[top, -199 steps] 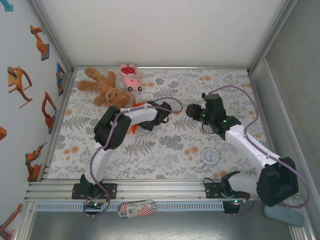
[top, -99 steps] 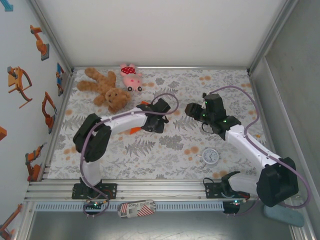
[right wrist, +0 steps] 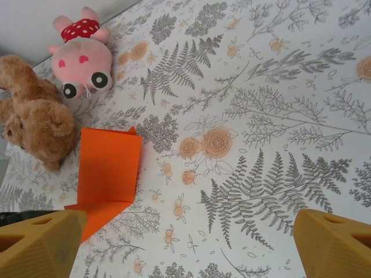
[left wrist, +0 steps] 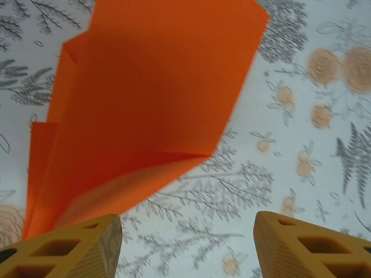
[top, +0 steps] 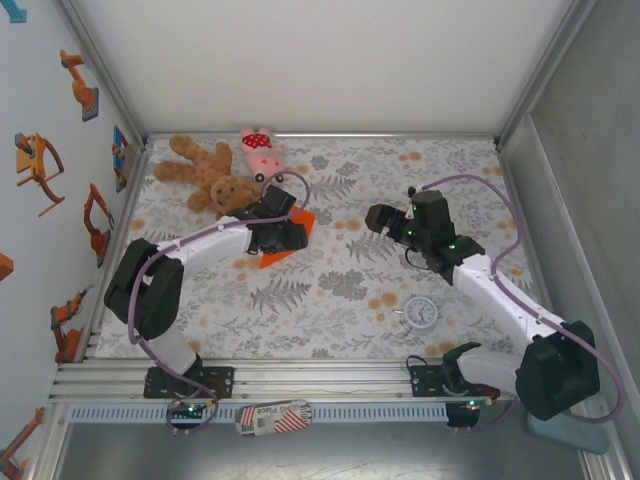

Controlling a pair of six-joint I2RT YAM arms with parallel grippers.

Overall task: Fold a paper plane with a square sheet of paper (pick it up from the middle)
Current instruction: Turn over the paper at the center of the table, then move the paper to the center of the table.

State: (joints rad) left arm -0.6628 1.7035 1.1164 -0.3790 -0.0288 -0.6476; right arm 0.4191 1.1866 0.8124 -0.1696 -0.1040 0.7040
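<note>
Top external: the paper plane [top: 298,219] lies on the floral table [top: 450,170] left of centre, just in front of the teddy bear [top: 215,180] and pink pig [top: 259,152], partly under the left gripper [top: 278,230]. It's no flat square now: the orange sheet is folded into several layers.

Left wrist view: paper plane [left wrist: 151,104] shows a broad far end, stacked flaps along its left side and a body narrowing toward the near-left finger. Left gripper [left wrist: 188,231] has its jaws apart w/ bare table between them. The paper's narrow end runs down beside the left pad; can't tell if it touches.

Right wrist view: right gripper [right wrist: 191,231] is spread wide and holds nothing, well apart from the paper plane [right wrist: 107,168], which sits near the bear.

Judgement: folding looks only partly done, neither gripper has the paper. Whether the tip and centre crease are sharp can't be confirmed; the arms still have folding to do.
</note>
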